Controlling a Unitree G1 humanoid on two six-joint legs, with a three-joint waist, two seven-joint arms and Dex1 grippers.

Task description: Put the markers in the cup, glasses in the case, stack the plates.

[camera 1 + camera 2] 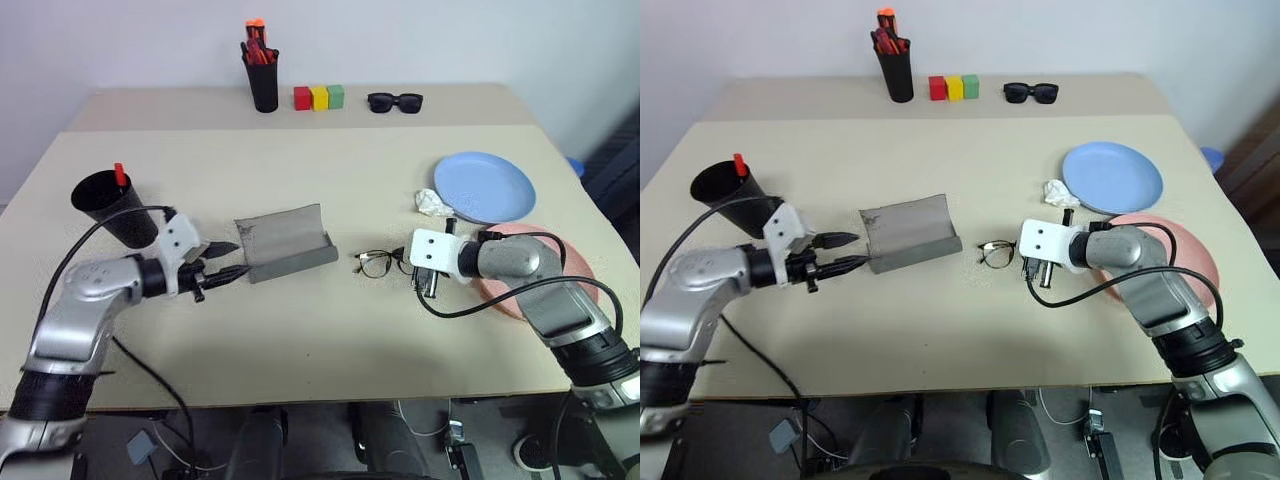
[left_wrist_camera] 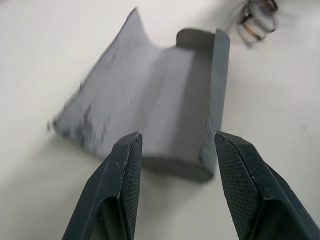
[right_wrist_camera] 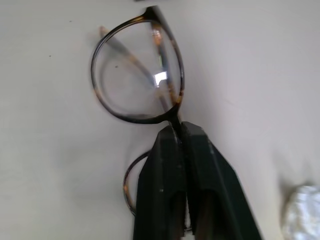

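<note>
On the table [image 1: 330,340], right claw [image 3: 178,131] pinches the glasses [image 3: 137,75].

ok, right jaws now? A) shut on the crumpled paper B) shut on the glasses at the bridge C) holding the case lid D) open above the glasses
B: in the right wrist view the right gripper is pinched shut on the glasses at the bridge between the lenses; the case lies open, apart from them.

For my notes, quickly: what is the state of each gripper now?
Left gripper: open, holding nothing.
Right gripper: shut on the glasses.
</note>
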